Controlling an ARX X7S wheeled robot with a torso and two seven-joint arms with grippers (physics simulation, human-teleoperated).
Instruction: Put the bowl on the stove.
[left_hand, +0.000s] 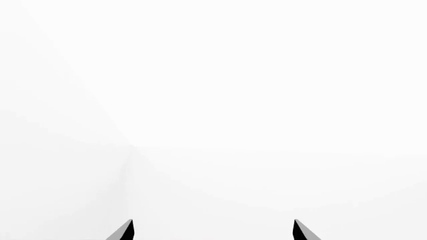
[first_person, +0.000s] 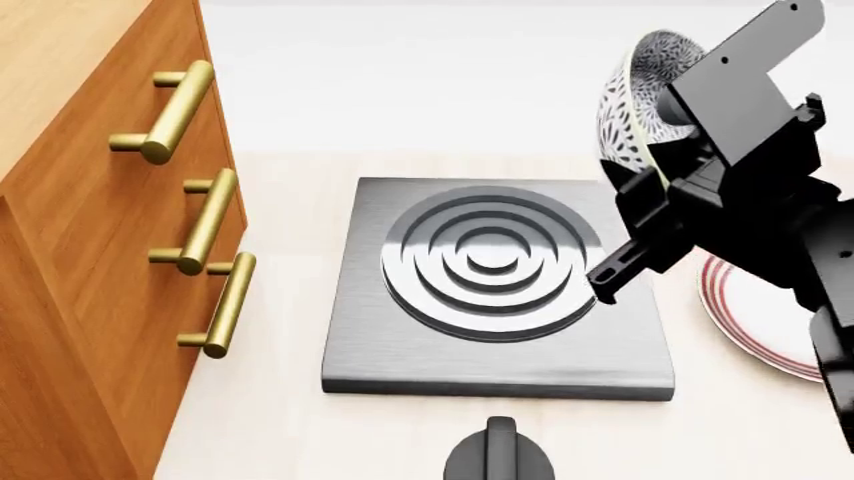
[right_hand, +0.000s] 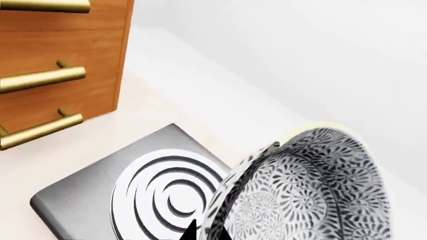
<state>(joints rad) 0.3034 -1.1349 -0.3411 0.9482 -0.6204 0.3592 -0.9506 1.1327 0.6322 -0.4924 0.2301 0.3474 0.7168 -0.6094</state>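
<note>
The bowl (first_person: 638, 95), white with a grey-blue floral pattern, is tilted on its side in the air above the stove's far right corner. My right gripper (first_person: 654, 165) is shut on its rim. In the right wrist view the bowl (right_hand: 313, 185) fills the near side, with my right gripper (right_hand: 210, 234) pinching its rim between the two dark fingertips. The stove (first_person: 387, 345) is a grey square slab with a ringed burner (first_person: 491, 262); it also shows in the right wrist view (right_hand: 80, 195). My left gripper (left_hand: 213, 231) is open and empty, facing a blank white surface.
A wooden cabinet (first_person: 94, 260) with brass handles (first_person: 211, 222) stands left of the stove. A white plate with red rings (first_person: 761, 315) lies to the stove's right, partly under my right arm. A round black knob (first_person: 498, 455) sits in front of the stove.
</note>
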